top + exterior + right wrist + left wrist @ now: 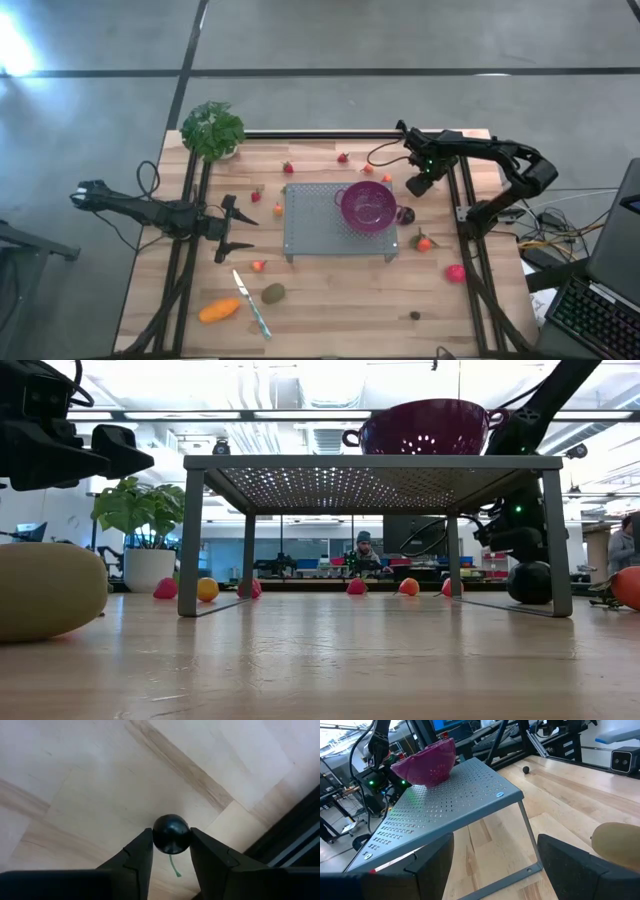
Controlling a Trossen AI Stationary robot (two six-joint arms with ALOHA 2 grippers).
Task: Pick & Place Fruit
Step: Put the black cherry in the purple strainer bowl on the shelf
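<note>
Right gripper (171, 851) first, since that's the busy one. In its wrist view I've got a glossy dark round fruit (171, 834) pinched between the two fingers, with a thin green stem hanging under it and bare wood below. The jaws are only partly closed, just the width of that little ball, and both pads look like they touch it.

From the high view, the right gripper (419, 184) sits just off the right back corner of the perforated grey stand (312, 220), near the purple colander (367, 206) that rests on top of it. The held piece itself I can't pick out from up there. The left gripper (236, 229) hangs off the stand's left edge with its fingers spread wide and nothing in them. The rest of the fruit is scattered around: an elongated orange one (219, 311) and a brown-green oval (273, 293) at the front left beside the knife (252, 303), a pink-red ball (456, 272) at the front right, and tiny red strawberries (288, 167) along the back. The potted plant (212, 129) is at the back left corner.

Low view: another, larger dark ball (529, 582) sits at the stand's right leg under the right arm, on the table as far as I can tell. The oval (48, 590) looms big on the left.

Left wrist view: open fingers (580, 865) framing the stand, with the colander (426, 759) on top.
</note>
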